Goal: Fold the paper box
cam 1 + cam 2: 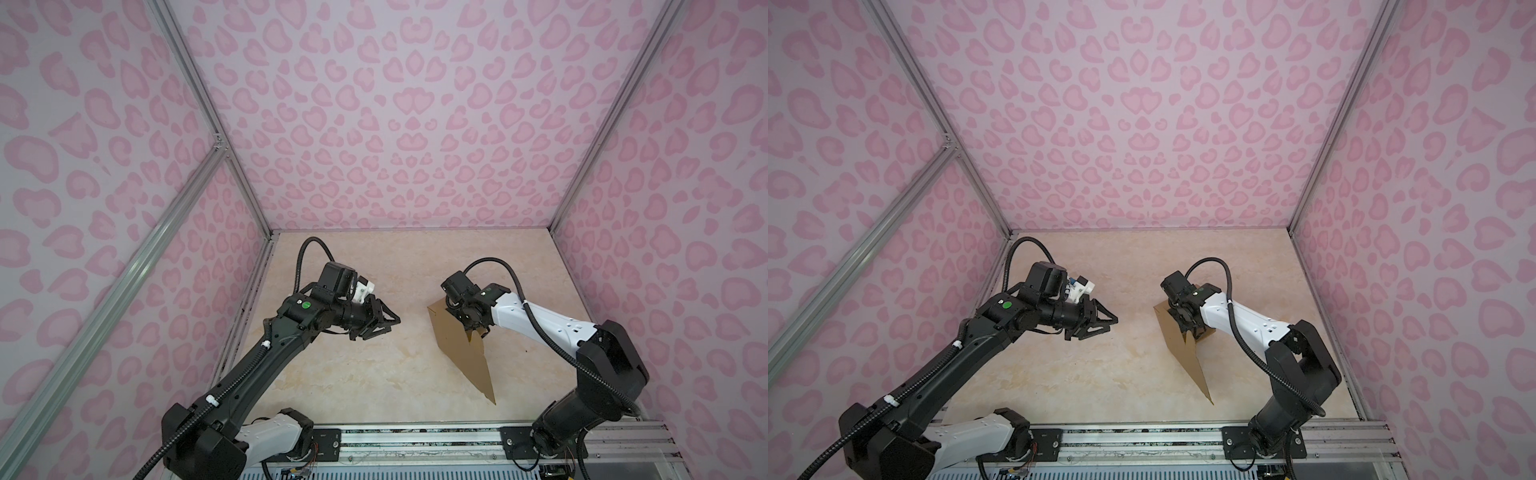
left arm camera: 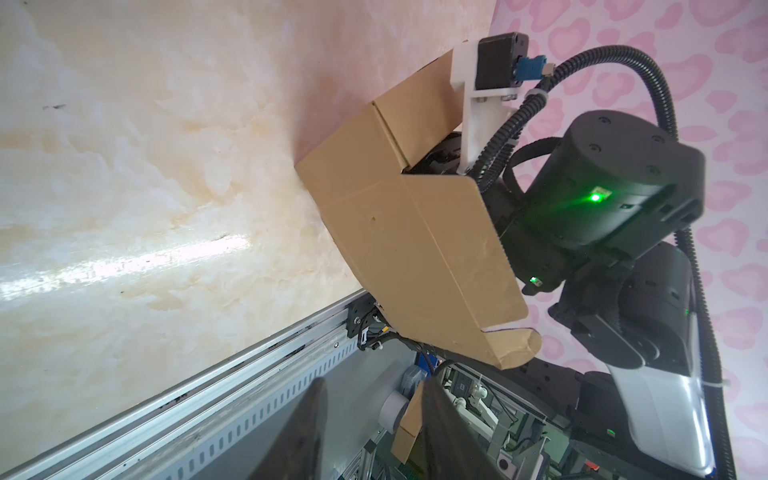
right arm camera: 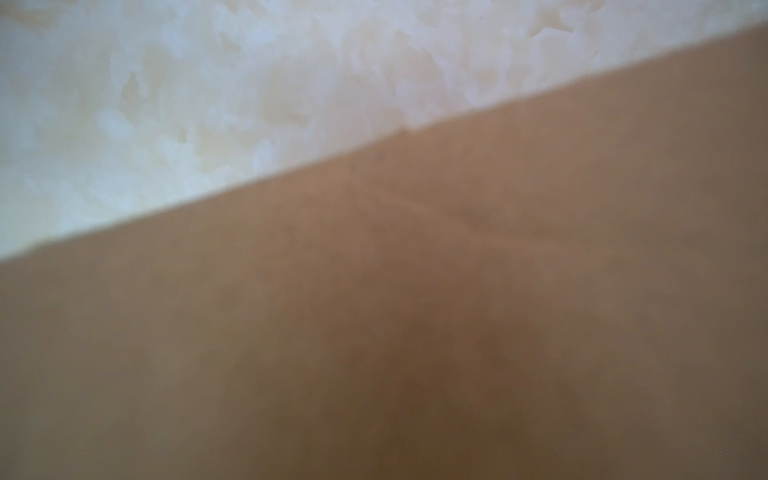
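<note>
The left gripper (image 1: 395, 325) hangs with jaws parted and empty, well apart from the paper box (image 1: 459, 353). The right gripper (image 1: 476, 328) clasps that box near its top (jaws mostly hidden behind cardboard), holding it tilted on edge over the marble-patterned table (image 1: 353, 374).

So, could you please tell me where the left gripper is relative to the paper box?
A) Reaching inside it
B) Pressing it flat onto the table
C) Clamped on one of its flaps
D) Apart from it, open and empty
D: in a top view the left gripper hangs open and empty, with bare table between it and the paper box, which stands tilted on edge.
</note>
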Action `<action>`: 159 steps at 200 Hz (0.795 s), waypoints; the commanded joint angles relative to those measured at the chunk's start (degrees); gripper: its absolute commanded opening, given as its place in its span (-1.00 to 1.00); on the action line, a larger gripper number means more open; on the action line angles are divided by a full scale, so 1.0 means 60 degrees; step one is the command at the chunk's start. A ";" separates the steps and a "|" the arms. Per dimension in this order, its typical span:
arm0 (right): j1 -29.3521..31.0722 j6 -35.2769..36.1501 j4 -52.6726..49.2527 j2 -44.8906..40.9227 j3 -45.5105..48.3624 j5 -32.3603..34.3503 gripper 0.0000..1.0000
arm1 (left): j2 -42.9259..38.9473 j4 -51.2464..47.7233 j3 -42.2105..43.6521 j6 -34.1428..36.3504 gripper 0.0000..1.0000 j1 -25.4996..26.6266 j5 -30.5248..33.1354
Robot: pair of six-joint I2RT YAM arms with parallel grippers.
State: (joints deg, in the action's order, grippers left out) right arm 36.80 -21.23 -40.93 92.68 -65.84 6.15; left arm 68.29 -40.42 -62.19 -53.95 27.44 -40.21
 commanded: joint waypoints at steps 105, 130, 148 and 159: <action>-0.0146 -0.0006 -0.1311 0.2280 -0.3810 -0.0225 0.09 | -0.1254 0.0686 0.2398 0.0071 -0.14 -0.0692 0.0221; -0.0545 0.0123 -0.1352 0.2239 -0.4185 -0.0727 0.11 | -0.1372 0.0883 0.2720 0.0060 -0.13 -0.0697 0.0471; -0.0939 0.0043 -0.1450 0.2208 -0.4377 -0.0913 0.11 | -0.1377 0.0830 0.2755 0.0233 -0.13 -0.0692 0.0812; -0.1268 -0.0074 -0.1132 0.1896 -0.4036 -0.0995 0.10 | -0.1445 0.0870 0.2866 0.0289 -0.13 -0.0691 0.1067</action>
State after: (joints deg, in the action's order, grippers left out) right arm 31.86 -21.26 -47.75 105.84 -91.70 2.33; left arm 60.38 -37.19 -45.74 -53.80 23.35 -37.17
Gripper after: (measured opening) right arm 0.553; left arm 0.436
